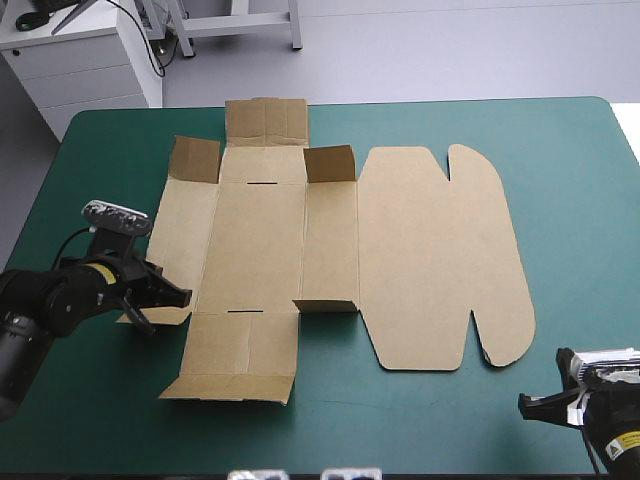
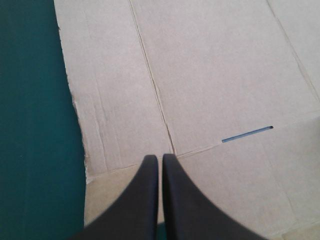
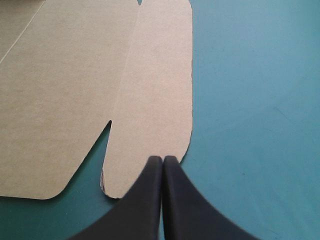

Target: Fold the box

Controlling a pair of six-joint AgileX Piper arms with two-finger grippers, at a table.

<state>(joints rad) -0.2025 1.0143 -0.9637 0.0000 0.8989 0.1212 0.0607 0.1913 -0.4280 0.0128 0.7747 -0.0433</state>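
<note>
Caller: Teal-green cover [image 1: 560, 150] under everything, and the box [image 1: 260, 250] lies opened out across its middle; one brown cut sheet, mostly flat, with a few small corner flaps [image 1: 330, 163] standing up around the base panel.

Analyst: Its long axis runs side to side across the table; the rounded lid [image 1: 440, 260] makes the box's right end, and a narrow side wall [image 1: 180, 240] makes its left end.

Caller: Now the left gripper [image 1: 170, 297]; it sits at the box's left edge, toward the near corner; from its own wrist the black fingers are pressed together into one point over the board, with nothing visibly pinched between them.

Analyst: And the right gripper [image 1: 535, 405] is off the box, just past the lid's near right corner, over bare cover; its fingers are together as well.

Caller: How will this sheet handle?

Analyst: Light, I'd judge, and stiff between the creases; it should hinge along the scored lines; it may slide on the cover if pushed with nothing bracing it; a hard pinch could crumple a thin edge.

Caller: Where to take hold?

Analyst: My pick is the outer edge of that left side wall, mid-length, lifting it about its crease; the other gripper could press down on the base panel.
</note>
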